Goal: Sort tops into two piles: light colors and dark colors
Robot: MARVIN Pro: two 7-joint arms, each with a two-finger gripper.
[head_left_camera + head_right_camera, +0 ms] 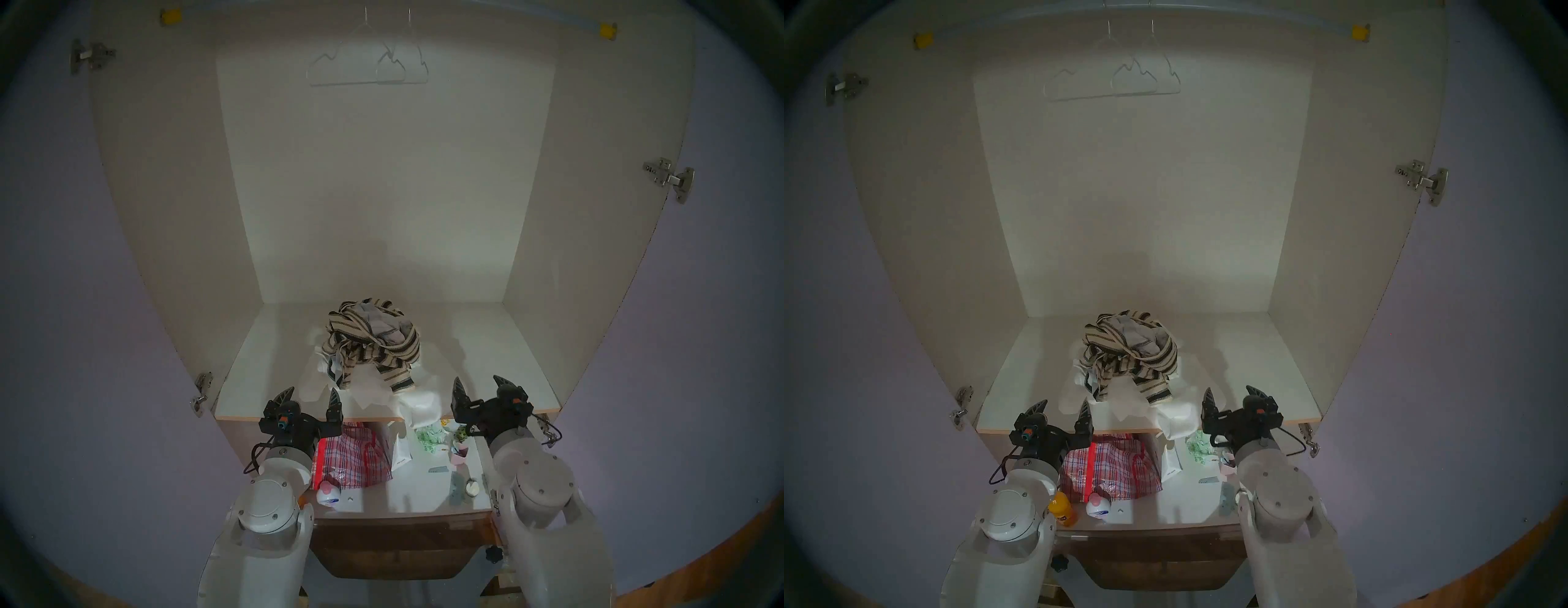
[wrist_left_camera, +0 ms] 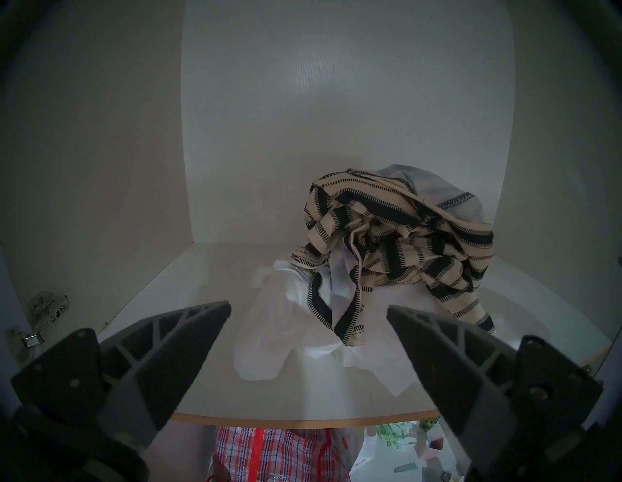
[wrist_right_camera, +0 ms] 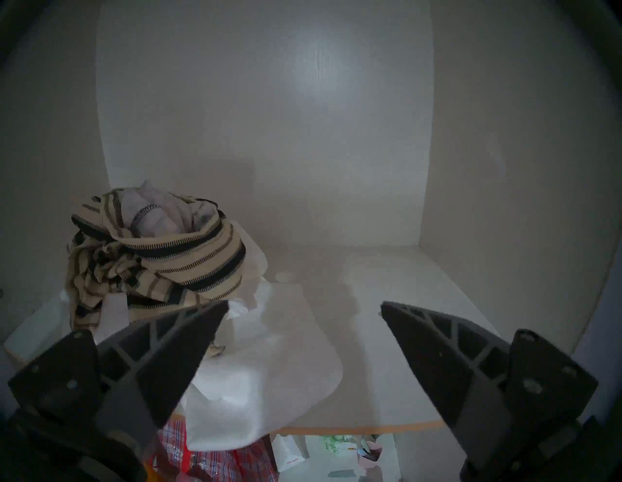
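Both grippers stood spread wide and held nothing. The left gripper [image 1: 311,396] hung just short of the front edge of the wardrobe shelf [image 1: 271,339], its two dark ribbed fingers [image 2: 188,340] far apart with only air between them; in its wrist view the white cloth lay beyond the fingertips, not touched. The right gripper [image 1: 482,384] was level with the shelf's front edge on the other side, its fingers [image 3: 188,340] equally splayed. In its wrist view the inner finger overlapped the hanging white cloth, but whether it touched could not be told.

The tops were all in one heap near the middle of the shelf, not yet parted. The beige top with black stripes [image 1: 373,344] was bunched on top, wrapped around the pale grey-blue top [image 1: 384,325], whose dark stitched hem showed at the crown of the bundle. Beneath them lay the white and cream tops [image 1: 373,397], spread flat toward the front, one corner [image 3: 229,414] drooping over the shelf's wooden edge between the two grippers.

On the lower surface below the shelf sat a red checked bag [image 1: 352,456], beside it a white plastic bag [image 1: 401,452] and small clutter. Two wire hangers [image 1: 365,68] hung from the rail above.
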